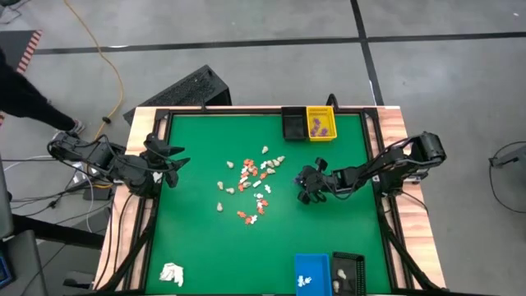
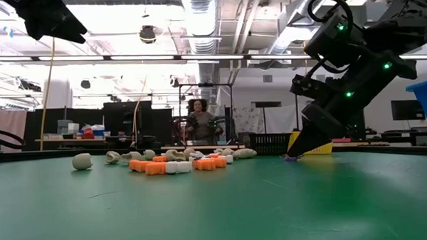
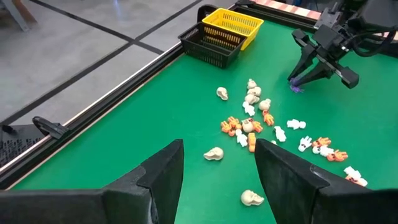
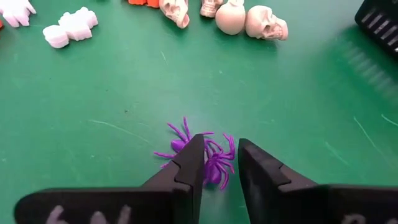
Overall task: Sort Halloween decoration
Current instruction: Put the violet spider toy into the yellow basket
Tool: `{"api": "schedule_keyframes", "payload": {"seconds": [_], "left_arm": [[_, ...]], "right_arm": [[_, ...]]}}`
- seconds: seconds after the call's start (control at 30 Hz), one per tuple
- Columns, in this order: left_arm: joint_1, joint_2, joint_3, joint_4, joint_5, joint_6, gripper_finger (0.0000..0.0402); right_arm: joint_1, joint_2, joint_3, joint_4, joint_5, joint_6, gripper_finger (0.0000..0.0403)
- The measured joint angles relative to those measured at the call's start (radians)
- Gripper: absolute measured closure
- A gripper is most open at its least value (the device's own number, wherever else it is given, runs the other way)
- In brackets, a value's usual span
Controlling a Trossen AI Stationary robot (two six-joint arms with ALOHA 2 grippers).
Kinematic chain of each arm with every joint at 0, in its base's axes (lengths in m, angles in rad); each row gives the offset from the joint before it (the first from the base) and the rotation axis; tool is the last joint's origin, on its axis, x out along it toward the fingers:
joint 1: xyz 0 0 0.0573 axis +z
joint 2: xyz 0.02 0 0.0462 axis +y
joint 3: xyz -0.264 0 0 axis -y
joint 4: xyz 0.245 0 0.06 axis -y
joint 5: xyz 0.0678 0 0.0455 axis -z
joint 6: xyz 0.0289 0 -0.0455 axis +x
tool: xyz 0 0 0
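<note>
A scatter of tiny Halloween decoration pieces [image 1: 251, 185] lies mid-table: orange, white and cream skulls and figures. Apart from it, toward the right, purple spiders [image 4: 217, 163] lie on the green mat. My right gripper [image 4: 221, 155] slants down onto them, open by a narrow gap, one finger on each side of a spider's body; a second spider [image 4: 177, 144] pokes out beside one finger. The same gripper [image 1: 306, 191] shows right of the scatter in the high view. My left gripper [image 1: 168, 160] waits open, raised at the table's left edge. My right gripper comes slanting down from the table's right side, its fingertips [image 4: 194, 155] at the mat on either side of a purple spider [image 4: 217, 163]. The spider lies flat on the mat. Whether the fingers touch it, I cannot tell.
A yellow basket [image 1: 320, 123] holding purple pieces and a black basket [image 1: 293, 125] stand at the far edge. A blue bin [image 1: 311, 274] and a black bin [image 1: 348, 274] stand at the near edge. A white wadded lump [image 1: 172, 274] lies near left. A person stands beyond the table.
</note>
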Motion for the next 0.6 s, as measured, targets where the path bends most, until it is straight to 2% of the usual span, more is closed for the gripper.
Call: {"api": "schedule_keyframes", "payload": {"seconds": [0.27,0.6], "left_arm": [[0.000,0.000,0.000,0.000,-0.047,0.009,0.0213],[0.000,0.000,0.000,0.000,-0.047,0.009,0.0213]], "right_arm": [[-0.005,-0.018,-0.001,-0.008,-0.007,-0.025,0.0304],[-0.025,-0.045,-0.002,-0.003,-0.007,-0.051,0.0305]]}}
